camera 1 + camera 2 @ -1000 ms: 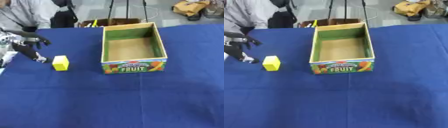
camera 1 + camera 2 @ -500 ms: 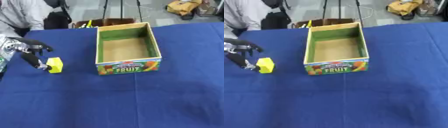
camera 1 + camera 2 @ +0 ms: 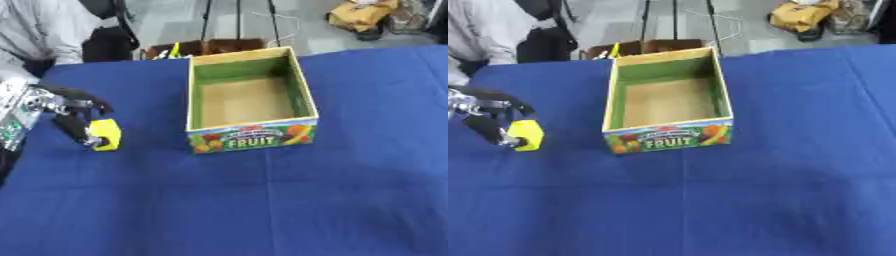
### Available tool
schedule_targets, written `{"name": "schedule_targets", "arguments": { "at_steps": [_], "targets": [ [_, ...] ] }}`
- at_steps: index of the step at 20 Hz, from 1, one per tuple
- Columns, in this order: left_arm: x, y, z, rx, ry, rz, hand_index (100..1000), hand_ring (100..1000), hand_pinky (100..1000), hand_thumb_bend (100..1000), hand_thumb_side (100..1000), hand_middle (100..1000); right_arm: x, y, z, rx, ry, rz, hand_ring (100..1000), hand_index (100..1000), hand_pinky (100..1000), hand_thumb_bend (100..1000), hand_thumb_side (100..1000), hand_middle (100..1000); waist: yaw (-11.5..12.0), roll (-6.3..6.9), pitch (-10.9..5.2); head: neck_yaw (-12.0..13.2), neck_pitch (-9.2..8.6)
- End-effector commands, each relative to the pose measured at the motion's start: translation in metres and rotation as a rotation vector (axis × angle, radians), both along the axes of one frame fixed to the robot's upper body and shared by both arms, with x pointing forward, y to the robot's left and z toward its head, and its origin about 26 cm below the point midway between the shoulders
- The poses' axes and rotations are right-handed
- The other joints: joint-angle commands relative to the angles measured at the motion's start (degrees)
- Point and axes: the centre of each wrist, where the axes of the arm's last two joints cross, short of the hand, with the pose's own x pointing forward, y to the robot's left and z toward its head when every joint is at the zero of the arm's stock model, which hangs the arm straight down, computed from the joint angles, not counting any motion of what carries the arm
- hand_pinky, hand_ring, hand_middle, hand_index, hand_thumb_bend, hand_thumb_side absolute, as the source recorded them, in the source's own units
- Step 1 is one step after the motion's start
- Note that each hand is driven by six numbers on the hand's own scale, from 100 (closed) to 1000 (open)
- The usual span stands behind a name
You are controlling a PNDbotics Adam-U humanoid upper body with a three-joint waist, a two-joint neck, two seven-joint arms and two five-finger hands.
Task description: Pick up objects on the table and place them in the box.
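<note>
A yellow block (image 3: pixel 107 134) lies on the blue tablecloth left of the box. My left hand (image 3: pixel 68 112) comes in from the left edge and is right at it. The dark thumb reaches down along the block's left face, touching it. The fingers arch over its far side with a gap still showing, so the hand stands spread around the block rather than pinched on it. The cardboard box (image 3: pixel 252 136), printed FRUIT on its front, has a green inner wall and a bare brown floor. It sits open-topped at the middle. My right hand shows in neither view.
The blue-covered table (image 3: pixel 262 200) stretches wide in front of and right of the box. Past its far edge are a seated person, a small brown carton (image 3: pixel 206 47), tripod legs and a yellow bag (image 3: pixel 363 12) on the floor.
My left hand moved right from beside the block until its thumb reached the block's left face. The whole picture shifted a little, so the camera has moved. The block stays on the cloth.
</note>
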Motion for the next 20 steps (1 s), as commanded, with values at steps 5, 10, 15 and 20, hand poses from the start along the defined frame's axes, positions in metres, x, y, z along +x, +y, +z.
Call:
{"name": "schedule_targets", "arguments": {
  "at_steps": [5, 10, 15, 20],
  "targets": [
    [0.0029, 0.0113, 0.0077, 0.018, 0.032, 0.02, 1000, 763, 673, 380, 521, 845, -0.0001, -0.0001, 0.0095, -0.04, -0.03, 0.006, 885, 737, 738, 100, 832, 609, -0.2, 0.0, -0.5, 0.53, -1.12],
    [0.0039, 0.0148, 0.0044, 0.004, 0.042, 0.043, 990, 756, 665, 366, 529, 845, 0.0001, 0.0002, 0.0095, -0.042, -0.03, 0.006, 885, 737, 739, 100, 832, 608, -0.37, 0.07, -0.19, 0.61, -1.33],
    [0.0043, 0.0131, 0.0039, 0.001, 0.041, 0.041, 971, 687, 585, 327, 529, 801, 0.0002, 0.0007, 0.0093, -0.045, -0.029, 0.006, 886, 737, 739, 100, 833, 608, -0.37, 0.15, 0.02, 0.74, -1.39],
    [0.0036, 0.0128, 0.0062, -0.008, 0.032, 0.044, 941, 614, 516, 271, 512, 760, 0.0002, 0.0009, 0.0092, -0.046, -0.028, 0.005, 887, 737, 740, 100, 833, 608, -0.38, 0.17, 0.12, 0.71, -1.49]
  ]
}}
